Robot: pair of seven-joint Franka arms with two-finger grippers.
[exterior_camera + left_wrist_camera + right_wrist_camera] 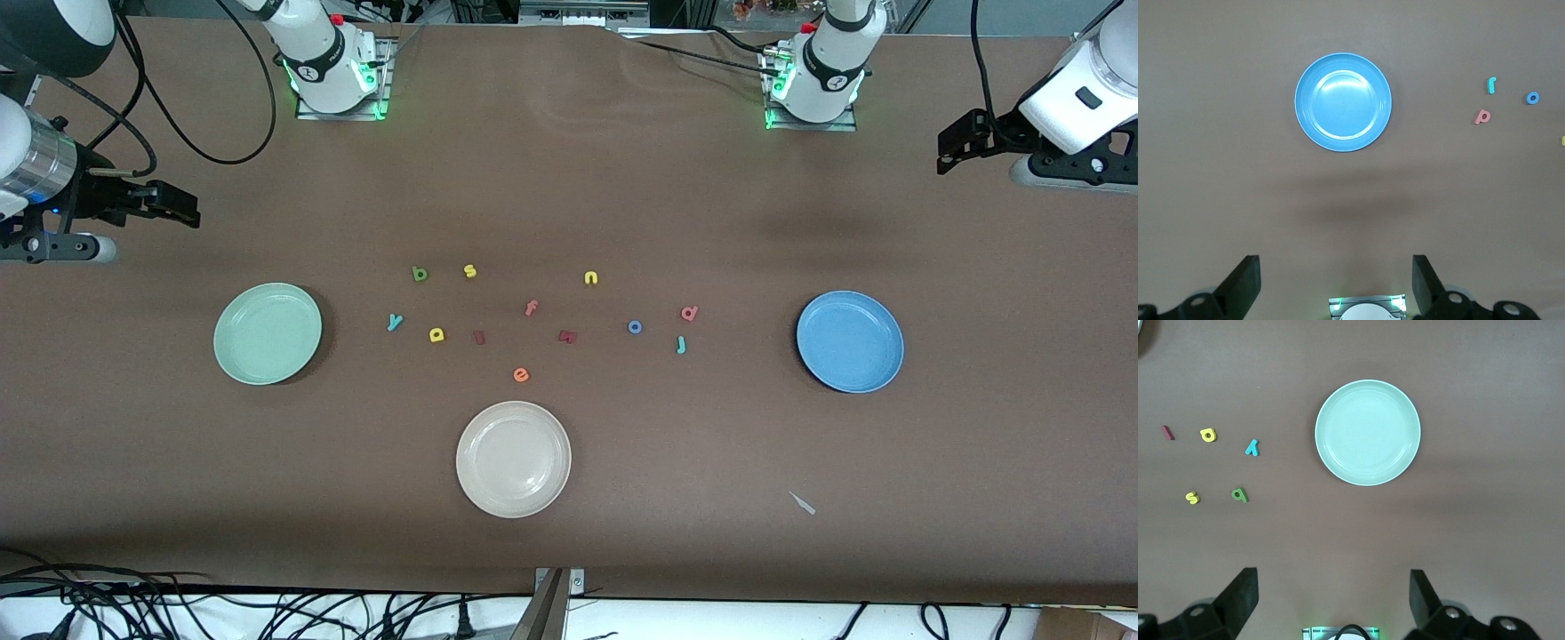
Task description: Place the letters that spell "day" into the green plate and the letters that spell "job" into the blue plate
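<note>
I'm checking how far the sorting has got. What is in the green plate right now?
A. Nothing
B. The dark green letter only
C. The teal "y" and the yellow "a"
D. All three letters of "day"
A: the green plate lies bare, while the teal "y", the yellow "a" and the dark green letter all lie on the table beside it.

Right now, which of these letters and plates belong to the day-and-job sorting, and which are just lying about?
In the job:
- teal y, yellow a, dark green letter, green plate
- teal j, blue o, pink letter, blue plate

Lying about:
- yellow s, yellow n, orange f, orange e, two dark red letters, cream plate
</note>
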